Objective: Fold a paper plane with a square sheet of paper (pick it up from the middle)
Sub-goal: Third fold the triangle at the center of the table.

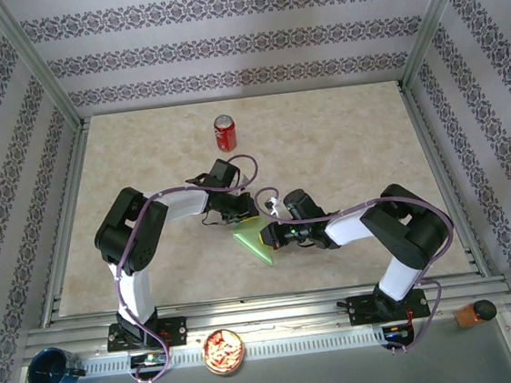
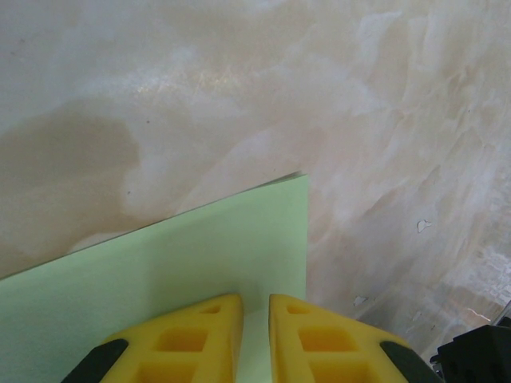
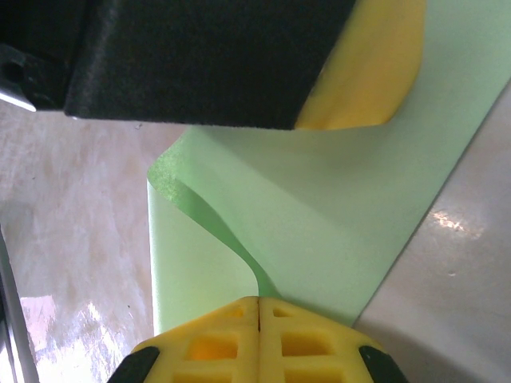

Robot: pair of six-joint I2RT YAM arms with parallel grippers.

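You've one light-green square paper sheet [image 1: 254, 244]: right pincer [image 3: 259, 302] clamped on its curled flap, left pincer [image 2: 255, 300] barely parted over it. One round bowl [image 1: 206, 347] between the arm bases holds snacks [image 1: 224, 351].

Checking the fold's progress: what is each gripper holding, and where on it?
The right gripper pinches the paper by the edge of a lifted flap. The left gripper holds nothing; it seems only to press the paper near a corner.

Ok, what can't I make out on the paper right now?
Left wrist: the paper passes behind the left gripper and off the bottom edge.
Right wrist: left gripper's black body hides its far part.
Top view: both grippers cover its middle; folds unreadable.
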